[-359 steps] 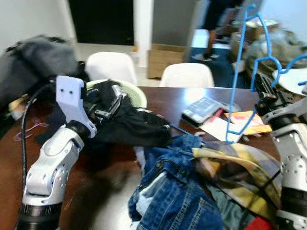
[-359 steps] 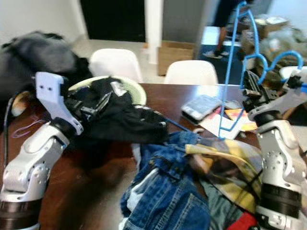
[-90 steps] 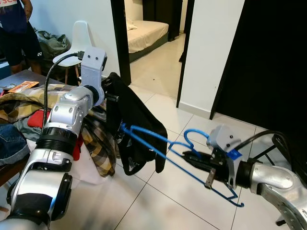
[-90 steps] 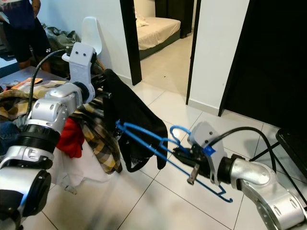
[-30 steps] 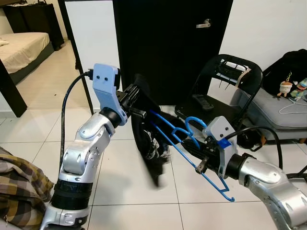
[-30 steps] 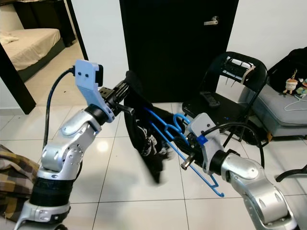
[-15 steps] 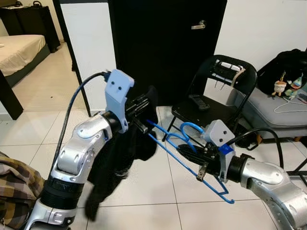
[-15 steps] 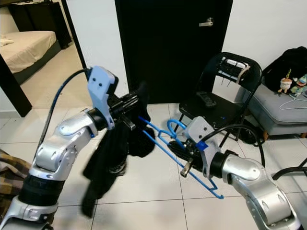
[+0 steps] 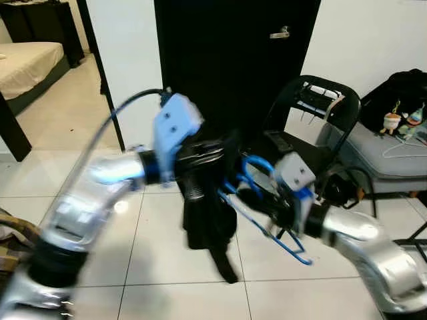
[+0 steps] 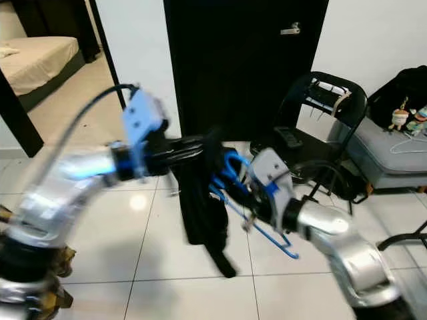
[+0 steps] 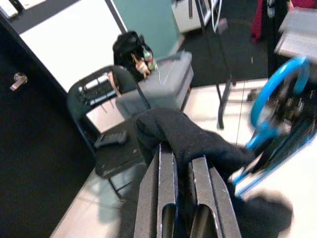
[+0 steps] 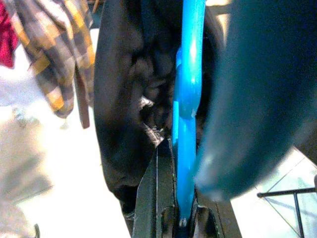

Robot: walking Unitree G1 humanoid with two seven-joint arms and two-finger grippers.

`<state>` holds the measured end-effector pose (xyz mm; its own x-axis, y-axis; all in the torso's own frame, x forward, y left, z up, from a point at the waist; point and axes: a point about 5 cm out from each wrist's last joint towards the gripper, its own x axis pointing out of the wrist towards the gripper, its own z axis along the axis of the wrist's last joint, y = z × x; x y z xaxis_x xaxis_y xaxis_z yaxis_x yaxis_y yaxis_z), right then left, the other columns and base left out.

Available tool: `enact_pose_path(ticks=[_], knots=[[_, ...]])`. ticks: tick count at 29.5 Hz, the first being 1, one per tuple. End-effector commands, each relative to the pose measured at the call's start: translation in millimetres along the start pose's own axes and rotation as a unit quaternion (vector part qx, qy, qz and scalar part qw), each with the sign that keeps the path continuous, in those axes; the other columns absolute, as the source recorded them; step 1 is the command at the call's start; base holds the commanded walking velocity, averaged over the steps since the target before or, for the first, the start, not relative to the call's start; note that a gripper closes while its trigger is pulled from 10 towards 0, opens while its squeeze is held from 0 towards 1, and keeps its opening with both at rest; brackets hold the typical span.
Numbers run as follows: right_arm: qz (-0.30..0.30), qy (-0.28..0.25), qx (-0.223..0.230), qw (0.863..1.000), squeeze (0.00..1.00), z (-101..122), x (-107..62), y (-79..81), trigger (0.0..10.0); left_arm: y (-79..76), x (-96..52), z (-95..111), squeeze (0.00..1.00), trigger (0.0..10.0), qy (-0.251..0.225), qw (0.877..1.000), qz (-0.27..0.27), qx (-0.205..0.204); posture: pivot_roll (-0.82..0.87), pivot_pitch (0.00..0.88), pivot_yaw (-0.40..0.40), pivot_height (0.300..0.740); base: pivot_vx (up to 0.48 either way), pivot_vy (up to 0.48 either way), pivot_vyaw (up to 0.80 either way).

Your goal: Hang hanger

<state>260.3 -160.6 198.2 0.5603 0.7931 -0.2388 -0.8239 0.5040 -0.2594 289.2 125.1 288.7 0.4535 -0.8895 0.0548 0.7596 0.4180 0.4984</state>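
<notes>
Left end effector clamps black cloth garment; right end effector grips blue plastic hanger, apparently threaded into garment just ahead. Black folding chair beyond.

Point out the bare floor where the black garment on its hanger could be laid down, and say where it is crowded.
Bare white tile floor lies in front, below the hanging black garment, and to the left toward the bedroom doorway. The right is crowded: black folding chair, grey couch with a bag. The left gripper and right gripper with the blue hanger fill the middle.
</notes>
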Motion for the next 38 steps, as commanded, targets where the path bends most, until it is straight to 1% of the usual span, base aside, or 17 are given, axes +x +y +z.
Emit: enact_pose_path(ticks=[1,3,5,9,12,16,17,18,21,22,23,24,26,27,30,32,38], knots=[[0.023,-0.018,-0.015,0.999,0.00,6.6,-2.7,1.4,10.0,2.0,-5.0,8.1,0.00,10.0,-0.002,1.000,-0.016,0.024,-0.04,0.000,-0.028,0.740,0.000,0.000,0.00],[-0.022,0.015,-0.022,0.999,0.00,0.6,-1.9,-15.4,10.0,3.0,-10.8,15.0,0.00,10.0,0.010,0.999,-0.030,0.040,-0.04,0.000,-0.035,0.740,0.000,0.000,0.00],[-0.022,0.015,-0.022,0.999,0.00,0.6,-1.9,-15.4,10.0,3.0,-10.8,15.0,0.00,10.0,0.010,0.999,-0.030,0.040,-0.04,0.000,-0.035,0.740,0.000,0.000,0.00],[-0.100,0.032,-0.014,0.994,0.00,-2.9,4.6,-35.6,10.0,-7.3,-7.4,23.0,0.00,10.0,-0.005,0.998,-0.060,0.028,-0.03,0.000,-0.039,0.740,0.000,0.000,0.00],[-0.254,-0.005,0.054,0.966,0.00,0.5,9.8,-69.0,10.0,-33.0,1.4,24.6,0.00,10.0,-0.037,0.994,-0.104,-0.019,-0.03,0.000,-0.042,0.740,0.000,0.000,0.00],[-0.286,-0.017,0.080,0.955,0.00,0.9,8.6,-76.2,10.0,-37.4,2.9,23.4,0.00,10.0,-0.041,0.993,-0.107,-0.030,-0.03,0.000,-0.042,0.740,0.000,0.000,0.00],[-0.333,-0.039,0.125,0.934,0.00,1.6,3.8,-86.9,10.0,-42.7,4.2,21.2,0.00,10.0,-0.048,0.992,-0.106,-0.047,-0.03,0.000,-0.043,0.740,0.000,0.000,0.00],[-0.333,-0.039,0.125,0.934,0.00,1.6,3.8,-86.9,10.0,-42.7,4.2,21.2,0.00,10.0,-0.048,0.992,-0.106,-0.047,-0.03,0.000,-0.043,0.740,0.000,0.000,0.00],[-0.435,-0.109,0.247,0.859,0.00,-0.4,-11.9,-110.8,10.0,-53.7,11.0,13.3,0.00,10.0,-0.066,0.990,-0.075,-0.095,-0.02,0.000,-0.046,0.740,0.000,0.000,0.00],[-0.435,-0.109,0.247,0.859,0.00,-0.4,-11.9,-110.8,10.0,-53.7,11.0,13.3,0.00,10.0,-0.066,0.990,-0.075,-0.095,-0.02,0.000,-0.046,0.740,0.000,0.000,0.00],[-0.456,-0.142,0.280,0.833,0.00,1.4,-15.6,-117.4,10.0,-58.6,16.2,8.7,0.00,10.0,-0.072,0.988,-0.060,-0.123,-0.02,0.000,-0.052,0.740,0.000,0.000,0.00],[-0.456,-0.142,0.280,0.833,0.00,1.4,-15.6,-117.4,10.0,-58.6,16.2,8.7,0.00,10.0,-0.072,0.988,-0.060,-0.123,-0.02,0.000,-0.052,0.740,0.000,0.000,0.00],[-0.465,-0.205,0.326,0.797,0.00,8.9,-17.4,-124.7,10.0,-71.7,28.0,-1.0,0.00,10.0,-0.076,0.982,-0.043,-0.170,-0.01,0.000,-0.059,0.740,0.000,0.000,0.00],[-0.447,-0.230,0.330,0.799,0.00,18.1,-12.5,-124.8,10.0,-80.2,35.7,-8.0,0.00,10.0,-0.075,0.976,-0.034,-0.200,-0.01,0.000,-0.063,0.740,0.000,0.000,0.00],[-0.427,-0.245,0.325,0.808,0.00,26.4,-7.0,-123.1,10.0,-86.9,41.6,-14.3,0.00,10.0,-0.072,0.972,-0.027,-0.224,-0.02,0.000,-0.063,0.740,0.000,0.000,0.00],[-0.360,-0.275,0.312,0.835,0.00,47.1,8.7,-112.5,10.0,-94.4,53.0,-33.8,0.00,10.0,-0.043,0.965,0.011,-0.257,-0.02,0.000,-0.067,0.740,0.000,0.000,0.00],[-0.296,-0.309,0.309,0.849,0.00,64.1,18.6,-102.4,10.0,-91.5,63.7,-49.4,0.00,10.0,-0.029,0.958,0.066,-0.278,-0.02,0.000,-0.067,0.740,0.000,0.000,0.00]])
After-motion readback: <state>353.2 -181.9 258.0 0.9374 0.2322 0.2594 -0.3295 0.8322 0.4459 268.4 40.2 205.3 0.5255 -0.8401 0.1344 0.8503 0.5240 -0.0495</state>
